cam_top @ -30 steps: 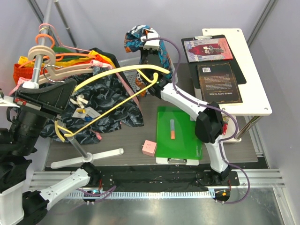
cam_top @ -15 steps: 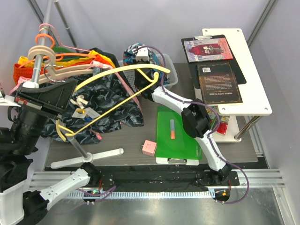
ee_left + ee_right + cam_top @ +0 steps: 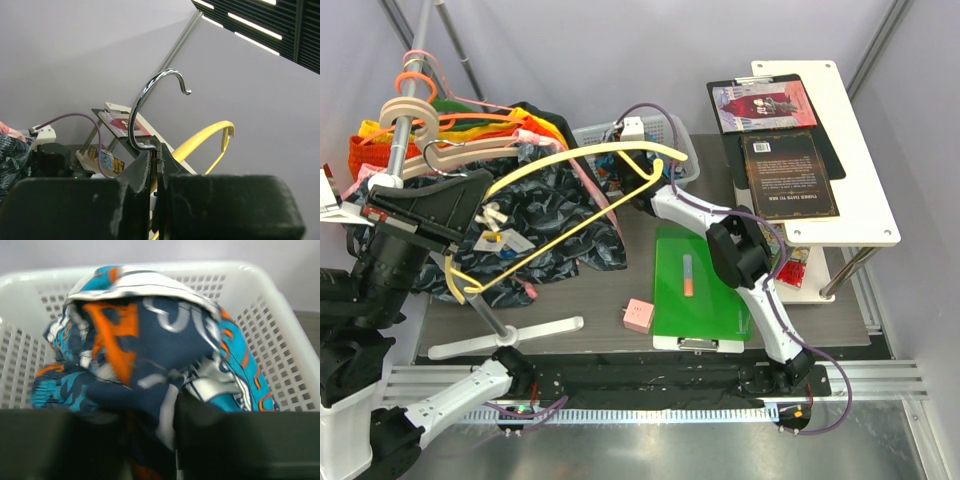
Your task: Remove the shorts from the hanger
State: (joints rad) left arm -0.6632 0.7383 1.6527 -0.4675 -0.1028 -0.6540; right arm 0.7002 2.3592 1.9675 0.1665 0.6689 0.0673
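Shorts (image 3: 150,355): navy-teal-orange-white print, bunched in white mesh basket (image 3: 280,340), off hanger (image 3: 202,140); detail in right wrist view only. Right gripper (image 3: 150,440): fabric between fingers, grip unclear. Left gripper (image 3: 156,160): clamped on hanger neck.

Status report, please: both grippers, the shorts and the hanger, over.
Left gripper shut on hanger neck. Right gripper at shorts, grip unclear. Shorts off hanger, lying in white basket.

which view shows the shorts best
The right wrist view: the shorts fill it, bunched in the white basket, print clear. The top external view shows only dark scraps inside the basket; the left wrist view shows none.
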